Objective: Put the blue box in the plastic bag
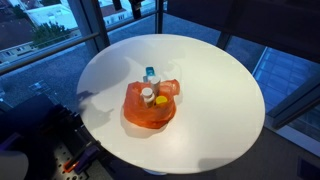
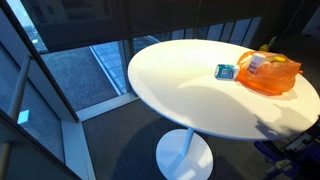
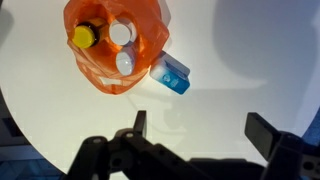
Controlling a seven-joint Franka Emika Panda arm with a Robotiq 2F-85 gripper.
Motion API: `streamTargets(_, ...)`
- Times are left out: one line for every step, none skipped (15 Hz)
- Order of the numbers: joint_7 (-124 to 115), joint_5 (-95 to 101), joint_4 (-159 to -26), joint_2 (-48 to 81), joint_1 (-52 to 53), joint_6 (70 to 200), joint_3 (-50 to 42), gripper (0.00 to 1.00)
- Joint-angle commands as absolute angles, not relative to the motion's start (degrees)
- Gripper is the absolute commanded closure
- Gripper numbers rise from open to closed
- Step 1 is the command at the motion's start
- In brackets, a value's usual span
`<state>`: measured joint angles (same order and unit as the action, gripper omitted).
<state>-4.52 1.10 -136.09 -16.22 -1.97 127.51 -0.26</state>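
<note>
The blue box (image 3: 170,74) lies on the round white table (image 3: 250,60), touching the edge of the orange plastic bag (image 3: 143,25). The bag is open and holds a yellow-capped bottle (image 3: 83,37) and two white-capped bottles (image 3: 120,33). My gripper (image 3: 200,125) is open and empty, well above the table and apart from the box, with bare tabletop between its fingers. Box and bag show in both exterior views: box (image 1: 150,74) and bag (image 1: 135,112), box (image 2: 226,71) and bag (image 2: 278,80). I can make out the gripper only in the first exterior view, at the top edge.
The table (image 1: 220,90) stands on a single white pedestal (image 2: 183,152). Glass window walls (image 2: 60,60) run behind it. Dark equipment with cables (image 1: 60,140) sits beside the table edge. The table rim curves through the wrist view's lower left.
</note>
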Motion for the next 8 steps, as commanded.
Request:
streamTargets(-7.18,0.65,-133.35,-12.7,-1.16,128.38,0.93,0.0)
streamTargets(-7.63,0.69,-133.05,-11.68,-0.86,128.84,1.23,0.0)
streamTargets(-7.97,0.82,-132.77,-10.51,-0.6,129.48,1.53,0.0)
streamTargets(-8.51,0.86,-132.44,-9.35,-0.38,129.89,1.83,0.0)
streamTargets(-9.03,1.04,-132.24,-8.16,-0.19,130.46,2.14,0.0)
streamTargets(-10.23,1.6,-132.04,-6.77,-0.12,131.27,2.51,0.0)
streamTargets(-11.01,1.74,-131.76,-5.44,0.04,131.63,2.7,0.0)
streamTargets(-12.04,1.92,-131.52,-4.1,0.21,132.22,2.87,0.0)
